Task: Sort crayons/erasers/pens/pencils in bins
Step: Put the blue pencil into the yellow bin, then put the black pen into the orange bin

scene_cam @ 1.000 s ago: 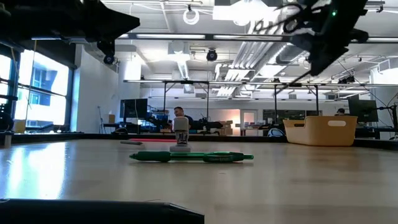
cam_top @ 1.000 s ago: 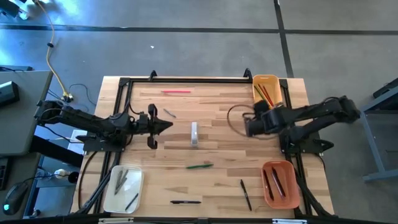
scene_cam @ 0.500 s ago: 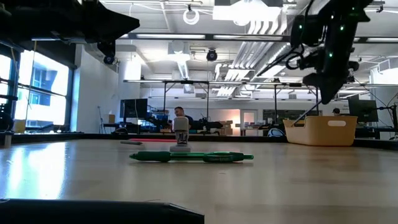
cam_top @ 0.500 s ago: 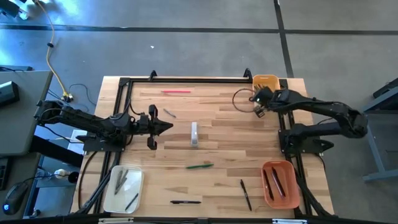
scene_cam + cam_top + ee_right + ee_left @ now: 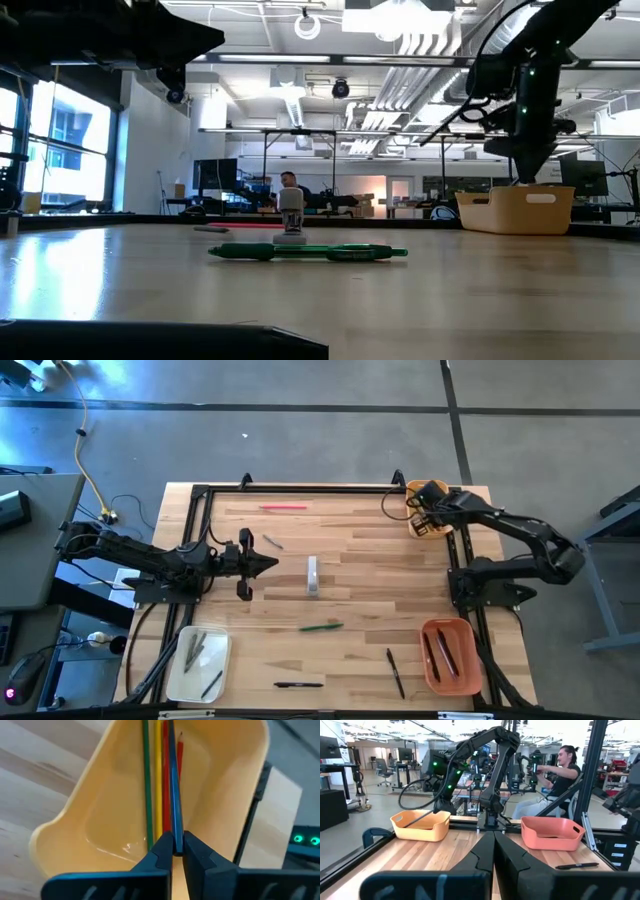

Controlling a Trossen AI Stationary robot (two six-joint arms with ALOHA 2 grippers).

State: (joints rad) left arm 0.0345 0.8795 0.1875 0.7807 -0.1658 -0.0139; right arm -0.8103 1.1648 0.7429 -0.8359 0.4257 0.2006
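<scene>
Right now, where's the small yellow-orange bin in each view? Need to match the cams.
High view: yellow-orange bin at the table's far right corner, mostly under the right gripper.
Low view: right of centre, at the far table edge.
Left wrist view: left of centre.
Right wrist view: fills the picture, pencils inside.
Shared landmark: the right arm over this bin.

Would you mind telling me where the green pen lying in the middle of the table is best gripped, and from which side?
Probably at mid-barrel, from straight above. The green pen lies flat on the table with bare wood all round, so fingers can close across its narrow width; its long axis runs roughly left to right.
</scene>
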